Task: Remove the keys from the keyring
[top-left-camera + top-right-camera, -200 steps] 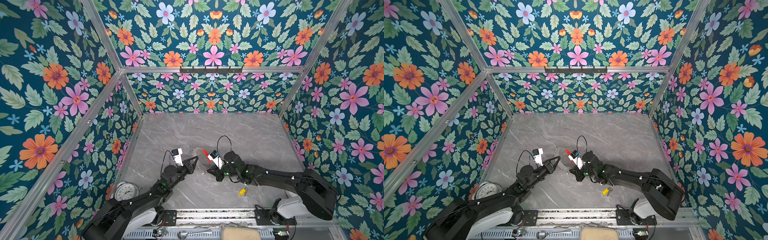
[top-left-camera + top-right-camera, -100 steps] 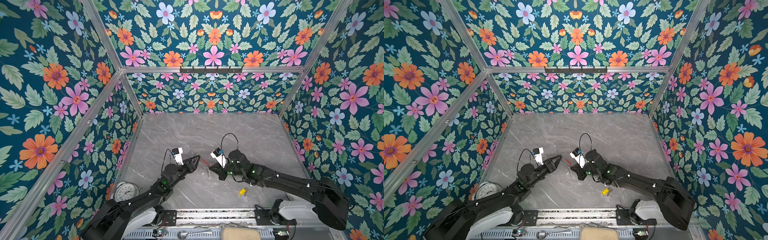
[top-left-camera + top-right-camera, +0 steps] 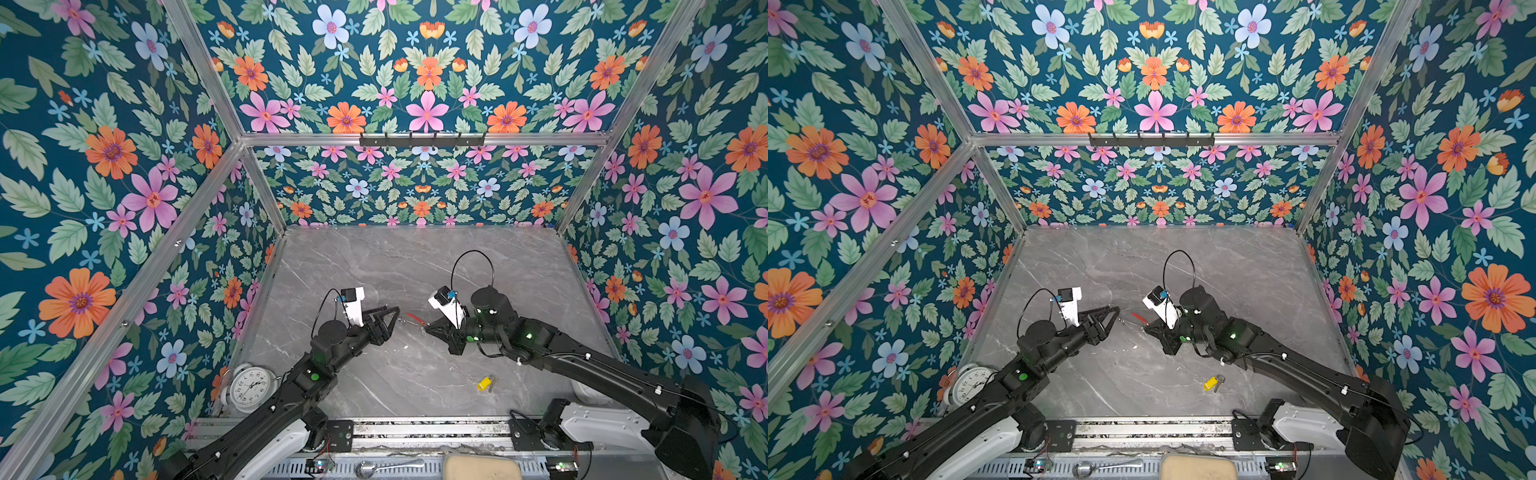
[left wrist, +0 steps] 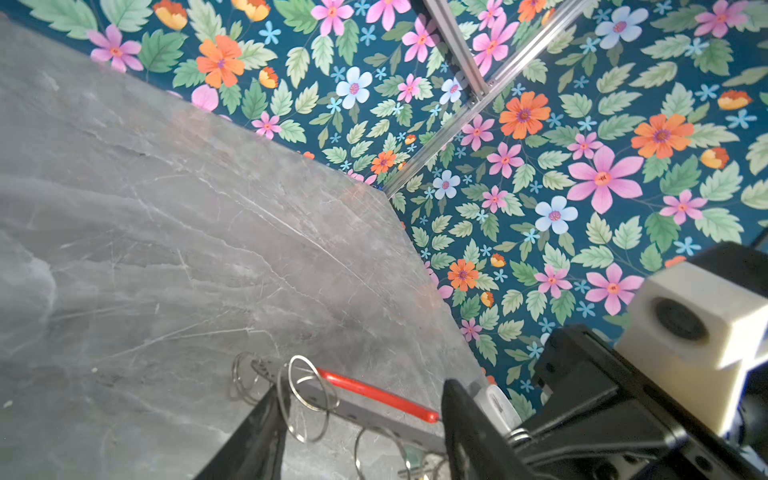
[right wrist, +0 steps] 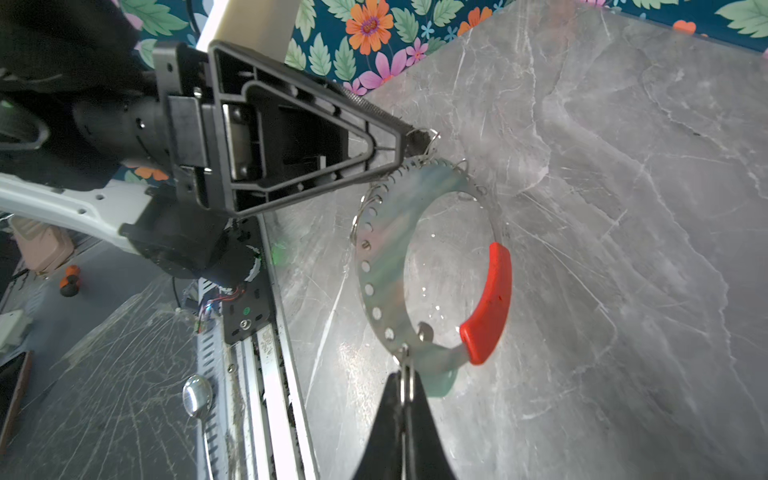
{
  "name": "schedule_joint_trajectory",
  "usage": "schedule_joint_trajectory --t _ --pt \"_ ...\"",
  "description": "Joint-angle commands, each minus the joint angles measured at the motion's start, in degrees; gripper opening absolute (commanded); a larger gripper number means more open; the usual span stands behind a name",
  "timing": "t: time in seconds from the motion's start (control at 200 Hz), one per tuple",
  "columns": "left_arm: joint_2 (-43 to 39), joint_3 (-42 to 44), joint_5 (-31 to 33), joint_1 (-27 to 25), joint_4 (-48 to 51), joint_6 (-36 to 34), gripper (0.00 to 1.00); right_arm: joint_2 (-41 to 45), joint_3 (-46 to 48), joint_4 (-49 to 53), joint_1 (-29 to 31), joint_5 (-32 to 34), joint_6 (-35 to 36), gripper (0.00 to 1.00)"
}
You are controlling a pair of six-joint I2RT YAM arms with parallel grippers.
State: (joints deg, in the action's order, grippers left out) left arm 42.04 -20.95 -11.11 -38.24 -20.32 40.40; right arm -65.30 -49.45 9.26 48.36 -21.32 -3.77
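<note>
Firmly pinched on the keyring at lower centre, my right claw should anchor it; my left claw, jaws apart, must grab the mint-tagged key squarely.

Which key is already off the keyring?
The yellow-tagged key: it lies alone on the table, well apart from the keyring. The mint-tagged key sits against the keyring, right at the shut right claw.
</note>
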Motion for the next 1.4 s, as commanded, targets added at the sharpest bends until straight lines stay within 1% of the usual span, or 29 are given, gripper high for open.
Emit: schedule_joint_trajectory --t 0.0,0.075,0.19,0.3,0.355,0.42,0.515,0.615,0.71,0.77,0.835,0.885,0.97,1.055,1.165,1.315,1.395 --pt "0.13 -4.53 -4.34 0.02 6.86 -8.80 0.56 1.36 -1.80 6.01 -0.19 -3.14 2.72 0.00" --pt "-0.21 -8.23 -1.77 0.04 12.61 -11.74 0.54 2.59 -2.97 8.49 -0.24 0.17 3.25 0.00" --pt "-3.31 -8.77 3.07 0.02 16.40 -12.31 0.56 5.20 -3.06 9.25 -0.19 5.13 2.43 0.00" --pt "-6.64 -8.20 8.49 0.01 19.86 -10.97 0.56 5.04 -3.27 9.45 -0.29 4.88 2.42 0.00" --pt "-8.73 -7.07 8.20 0.01 19.04 -10.89 0.57 4.57 -3.26 9.26 -0.28 3.70 2.41 0.00" --pt "-10.44 -5.57 4.19 0.03 15.42 -11.12 0.55 4.31 -3.02 8.56 -0.43 1.61 2.58 0.00" --pt "-9.59 -5.01 -5.44 0.02 8.86 -12.03 0.54 3.70 -3.52 8.41 -1.49 -3.12 2.91 0.00" --pt "-5.17 -6.30 -16.26 0.02 3.18 -12.55 0.54 4.23 -3.40 7.62 -3.09 -9.34 3.03 0.00" --pt "-0.88 -7.45 -24.10 0.07 -1.76 -11.69 0.53 4.96 -3.46 6.96 -4.44 -15.71 2.80 0.00" --pt "1.99 -7.95 -29.23 0.01 -6.00 -9.95 0.53 5.09 -3.73 6.55 -4.50 -19.10 2.68 0.00" --pt "5.27 -8.28 -34.39 0.05 -11.10 -7.10 0.52 5.18 -3.90 5.67 -4.49 -20.90 1.90 0.00" --pt "7.67 -8.52 -37.74 0.01 -13.94 -5.30 0.50 5.18 -4.07 5.21 -4.52 -21.62 1.61 0.00" --pt "10.07 -8.35 -40.76 -0.08 -17.78 -2.53 0.46 5.09 -4.34 4.34 -4.51 -22.00 0.89 0.00" --pt "11.17 -7.79 -42.42 -0.34 -21.19 -0.31 0.43 4.92 -4.58 3.73 -4.50 -22.01 0.56 0.00" --pt "12.41 -7.70 -43.84 -0.80 -22.36 0.78 0.41 4.79 -4.73 2.81 -4.55 -22.01 0.00 0.00" --pt "13.84 -7.70 -45.21 -1.40 -23.61 1.81 0.36 4.65 -5.06 2.38 -4.56 -20.94 -0.19 0.00" --pt "13.86 -7.70 -45.32 -1.46 -23.58 1.71 0.31 4.43 -5.13 2.38 -4.50 -20.87 -0.40 0.00"
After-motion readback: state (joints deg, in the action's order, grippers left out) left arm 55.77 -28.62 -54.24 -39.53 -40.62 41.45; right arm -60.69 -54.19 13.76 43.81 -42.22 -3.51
